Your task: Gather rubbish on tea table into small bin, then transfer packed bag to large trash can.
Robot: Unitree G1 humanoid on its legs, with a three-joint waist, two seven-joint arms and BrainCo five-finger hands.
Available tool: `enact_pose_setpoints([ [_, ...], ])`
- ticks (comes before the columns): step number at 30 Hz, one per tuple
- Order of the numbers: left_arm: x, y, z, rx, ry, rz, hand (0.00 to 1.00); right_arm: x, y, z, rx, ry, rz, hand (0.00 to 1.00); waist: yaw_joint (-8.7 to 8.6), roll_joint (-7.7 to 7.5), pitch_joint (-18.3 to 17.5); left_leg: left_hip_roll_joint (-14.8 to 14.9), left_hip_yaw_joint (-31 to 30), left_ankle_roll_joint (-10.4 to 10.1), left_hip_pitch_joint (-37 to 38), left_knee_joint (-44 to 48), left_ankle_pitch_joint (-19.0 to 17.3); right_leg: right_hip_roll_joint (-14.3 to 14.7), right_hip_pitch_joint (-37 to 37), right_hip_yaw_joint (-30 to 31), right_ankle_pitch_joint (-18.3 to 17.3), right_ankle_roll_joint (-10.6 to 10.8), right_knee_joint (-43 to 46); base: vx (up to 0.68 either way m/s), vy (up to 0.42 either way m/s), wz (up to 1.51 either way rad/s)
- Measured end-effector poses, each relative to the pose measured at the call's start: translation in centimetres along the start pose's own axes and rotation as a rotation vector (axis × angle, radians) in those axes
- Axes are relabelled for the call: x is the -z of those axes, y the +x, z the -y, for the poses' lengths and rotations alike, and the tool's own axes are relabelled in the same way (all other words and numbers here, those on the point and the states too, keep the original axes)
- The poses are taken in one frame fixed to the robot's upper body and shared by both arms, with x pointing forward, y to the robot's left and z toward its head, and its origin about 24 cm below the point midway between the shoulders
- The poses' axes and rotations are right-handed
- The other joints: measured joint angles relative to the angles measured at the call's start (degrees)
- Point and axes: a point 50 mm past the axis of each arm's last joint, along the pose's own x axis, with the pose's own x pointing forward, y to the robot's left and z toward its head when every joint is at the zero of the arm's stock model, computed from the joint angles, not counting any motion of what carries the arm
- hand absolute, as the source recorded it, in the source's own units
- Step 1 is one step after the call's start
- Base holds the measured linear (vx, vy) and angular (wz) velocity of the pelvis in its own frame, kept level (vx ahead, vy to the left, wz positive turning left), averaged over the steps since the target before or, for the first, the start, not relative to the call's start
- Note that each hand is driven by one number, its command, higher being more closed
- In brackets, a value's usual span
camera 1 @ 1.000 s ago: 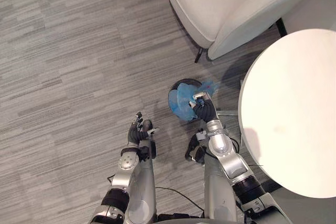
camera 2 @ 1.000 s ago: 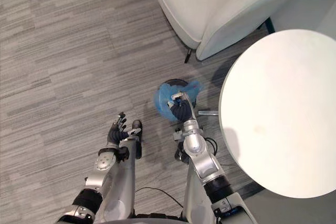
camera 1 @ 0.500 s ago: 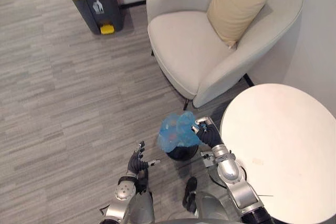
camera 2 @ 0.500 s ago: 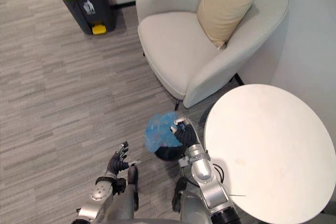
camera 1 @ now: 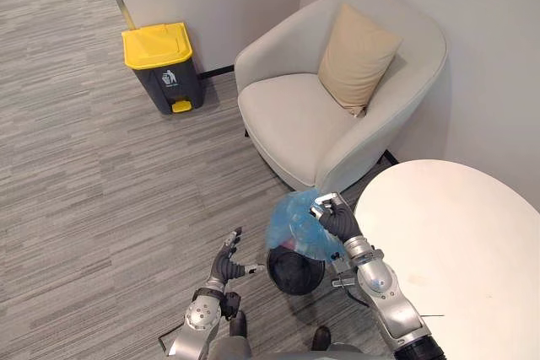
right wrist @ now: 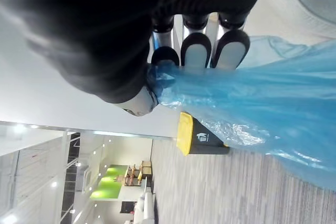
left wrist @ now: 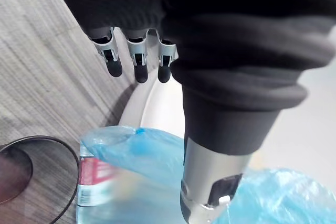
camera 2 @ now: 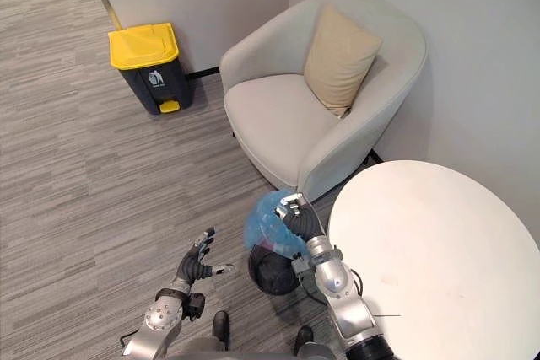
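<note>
A pale armchair (camera 1: 291, 115) takes up the upper middle of the head views, set against the wall. A round white table (camera 1: 472, 250) fills the lower right, its top bare. A dark trash can (camera 1: 160, 69) with a yellow lid stands shut in the upper left, by the wall and well apart from the chair. A tan cushion (camera 1: 356, 56) leans upright against the chair's back.

The blue bag (camera 1: 297, 227) hangs low in the middle, between the chair's front edge and the table. Its gathered neck is pinched in the curled fingers of the right hand (camera 1: 335, 218). Just below it a small black bin (camera 1: 295, 271) sits on the grey floor. The bag's bottom overlaps the bin's rim, and I cannot tell whether they touch.

The left hand (camera 1: 228, 265) shows to the left of the bin, fingers straight and spread, holding nothing. Through the bag's film, in the left wrist view, a clear bottle (left wrist: 92, 184) with a red label shows.
</note>
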Motion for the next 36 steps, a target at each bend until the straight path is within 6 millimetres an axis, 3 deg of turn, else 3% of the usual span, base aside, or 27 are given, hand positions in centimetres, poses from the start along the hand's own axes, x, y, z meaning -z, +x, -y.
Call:
enact_pose_setpoints([
  [17, -5.9, 1.5, 0.7, 0.118, 0.305, 0.31, 0.0, -2.5, 2.2, 0.3, -0.163, 0.018, 0.107, 1.0, -0.21, -0.01, -2.3, 0.3, 0.0, 0.1, 1.4, -1.0, 0.9, 0.6, 0.7, 0.8, 0.2, 0.0, 0.0, 0.0, 0.001, -0.01],
  [26, -6.8, 1.7, 1.3, 0.164, 0.385, 0.363, 0.0, -3.6, 3.1, -0.5, -0.226, 0.038, 0.147, 1.0, -1.25, -0.28, -3.1, 0.4, 0.0, 0.1, 1.8, -1.0, 0.9, 0.7, 0.9, 1.0, 0.2, 0.0, 0.1, 0.0, 0.0, 0.0],
  [36, -6.6, 2.1, 2.7, 0.208, 0.387, 0.358, 0.0, -7.1, 4.4, -1.6, -0.304, 0.14, 0.278, 1.0, -1.24, -0.55, -3.3, 0.5, 0.2, 0.1, 2.3, -1.0, 0.9, 0.8, 1.2, 1.4, 0.3, 0.0, 0.1, 0.0, 0.001, -0.01],
])
